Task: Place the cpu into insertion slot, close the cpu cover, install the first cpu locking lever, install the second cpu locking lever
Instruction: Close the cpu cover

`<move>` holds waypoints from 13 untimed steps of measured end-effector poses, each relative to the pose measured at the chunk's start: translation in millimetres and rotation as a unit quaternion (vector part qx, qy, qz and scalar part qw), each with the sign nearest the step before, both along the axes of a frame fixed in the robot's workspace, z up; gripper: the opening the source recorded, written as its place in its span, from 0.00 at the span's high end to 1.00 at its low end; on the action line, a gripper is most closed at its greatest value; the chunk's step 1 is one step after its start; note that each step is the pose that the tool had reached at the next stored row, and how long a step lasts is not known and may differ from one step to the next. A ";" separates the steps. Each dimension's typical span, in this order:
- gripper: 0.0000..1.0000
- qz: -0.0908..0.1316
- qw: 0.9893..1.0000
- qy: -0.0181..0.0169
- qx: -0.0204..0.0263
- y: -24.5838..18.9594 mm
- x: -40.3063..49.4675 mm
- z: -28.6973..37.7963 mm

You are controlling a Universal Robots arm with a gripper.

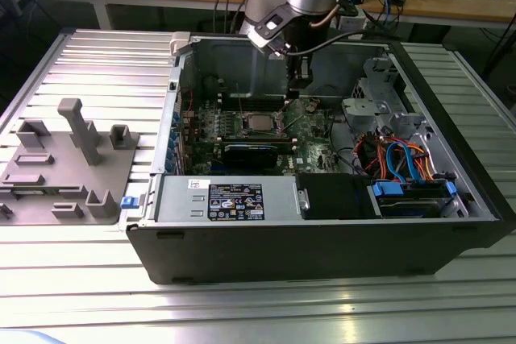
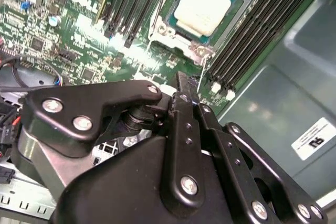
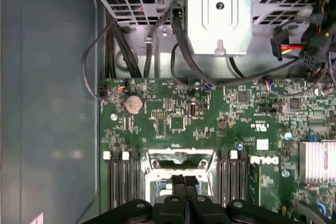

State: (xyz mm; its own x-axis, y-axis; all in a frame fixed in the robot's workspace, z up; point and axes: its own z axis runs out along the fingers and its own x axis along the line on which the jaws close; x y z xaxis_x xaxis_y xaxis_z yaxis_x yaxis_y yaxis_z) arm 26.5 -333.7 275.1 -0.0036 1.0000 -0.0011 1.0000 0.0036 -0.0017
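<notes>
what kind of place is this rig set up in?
Probably a robotics lab or workshop: an open PC case sits on a slotted aluminium table, with cluttered wooden benches behind.

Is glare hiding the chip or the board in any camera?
Second wrist view: the chip looks washed pale, and white glare streaks the circuit board beside it. Exterior view: the table shines bright; inside the case it is dimmer.

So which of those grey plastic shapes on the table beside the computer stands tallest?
The T-topped post, on the grey fixture plate at the exterior view's left. The blocks around it all sit much lower.
</notes>
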 end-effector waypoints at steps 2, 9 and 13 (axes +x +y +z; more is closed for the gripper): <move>0.89 0.001 1.000 0.000 0.000 1.2 3.9 -1.1; 0.89 0.006 1.000 0.000 -0.001 4.3 16.3 -4.3; 0.89 0.007 1.000 0.000 -0.001 5.8 24.1 -6.5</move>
State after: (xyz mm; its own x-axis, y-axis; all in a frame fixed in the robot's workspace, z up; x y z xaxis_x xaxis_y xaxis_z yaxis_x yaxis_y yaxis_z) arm 50.6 -327.9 268.6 -0.0184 0.9998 -0.0040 0.9998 0.0184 -0.0019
